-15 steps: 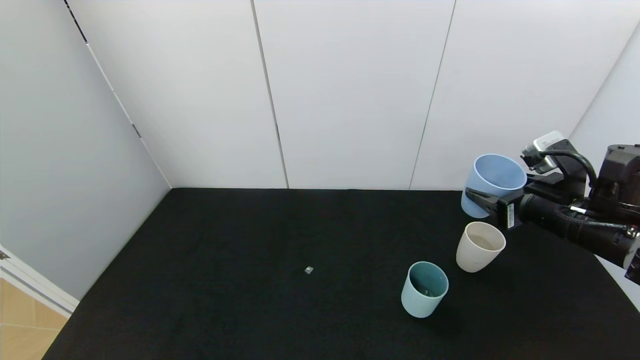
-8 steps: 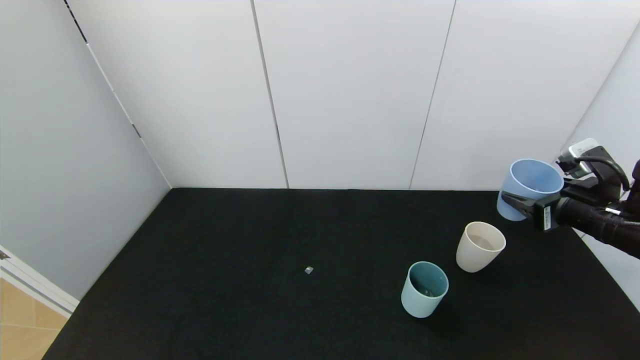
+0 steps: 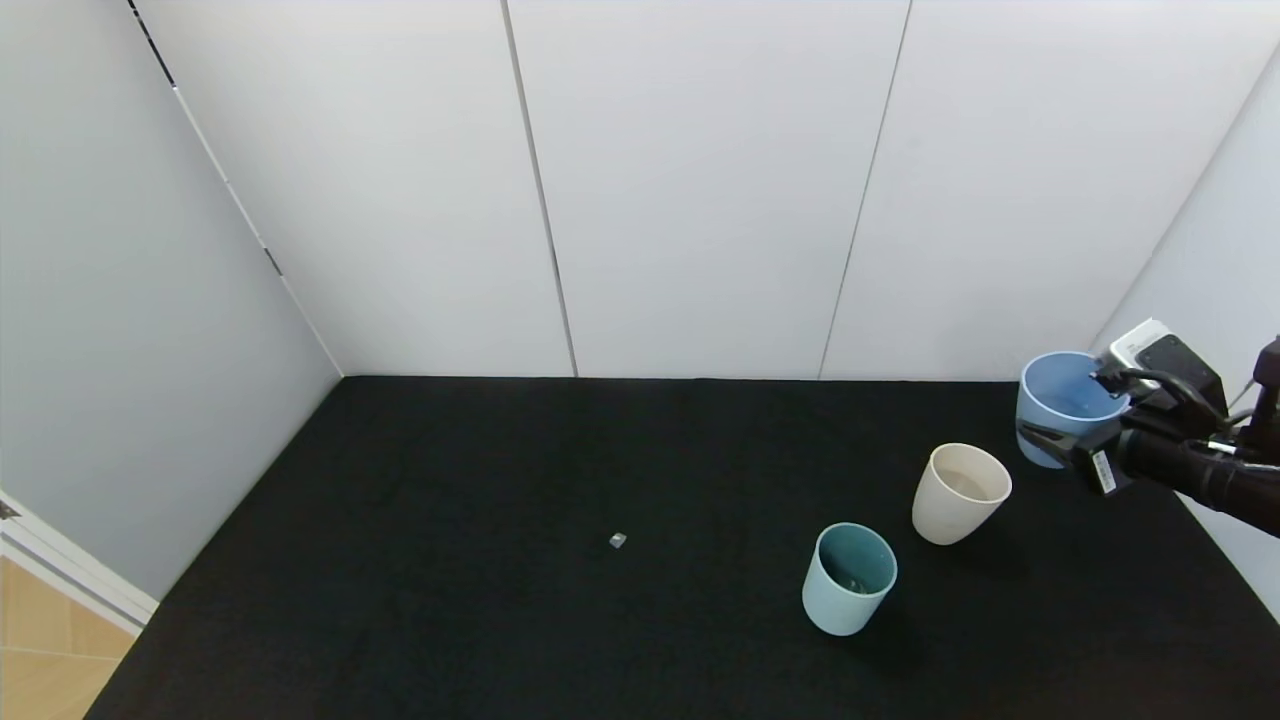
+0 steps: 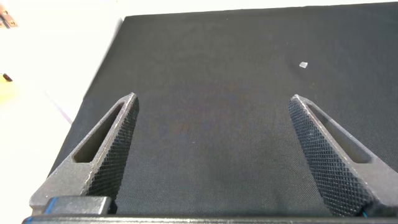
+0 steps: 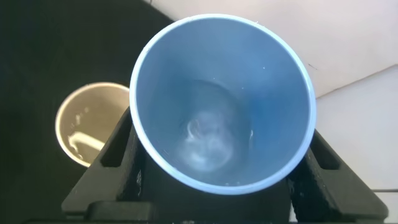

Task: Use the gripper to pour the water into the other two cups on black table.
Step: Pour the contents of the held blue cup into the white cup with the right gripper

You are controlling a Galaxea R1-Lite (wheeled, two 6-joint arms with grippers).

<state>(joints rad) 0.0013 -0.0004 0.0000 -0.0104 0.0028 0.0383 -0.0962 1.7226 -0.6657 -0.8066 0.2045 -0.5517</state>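
We see the right claw (image 3: 1058, 445) at the right edge of the head frame, clamped tight on the blue cup (image 3: 1064, 405), one finger on each side of its wall. The cup stands upright in the grip, mouth up, in front of the white wall panels (image 3: 700, 190). Whether its base touches the bench (image 3: 480, 560) or hangs above it, we cannot tell from this angle.

Looking down through the right wrist view, the blue cup (image 5: 222, 102) fills most of the frame, with the dark fingers (image 5: 115, 149) flanking it. A thin film of water (image 5: 208, 140) glints at its bottom, and small droplets cling to the inner wall.

The cream cup (image 3: 960, 493) stands upright on the black bench, just left of and below the blue cup in the head frame, apart from it. In the right wrist view the cream cup (image 5: 84, 124) shows at centre left, with a little liquid shining inside.

The mint-teal cup (image 3: 849, 579) sits lower and further left in the head frame, near the cream cup but not touching it. It seems to hold a little liquid too, though the dark inside makes that hard to judge.

A tiny pale speck (image 3: 617, 540) lies on the cloth near the frame's centre.

The left claw (image 4: 211, 155) shows only in its own wrist view, its fingers spread wide over bare black cloth with nothing between them.
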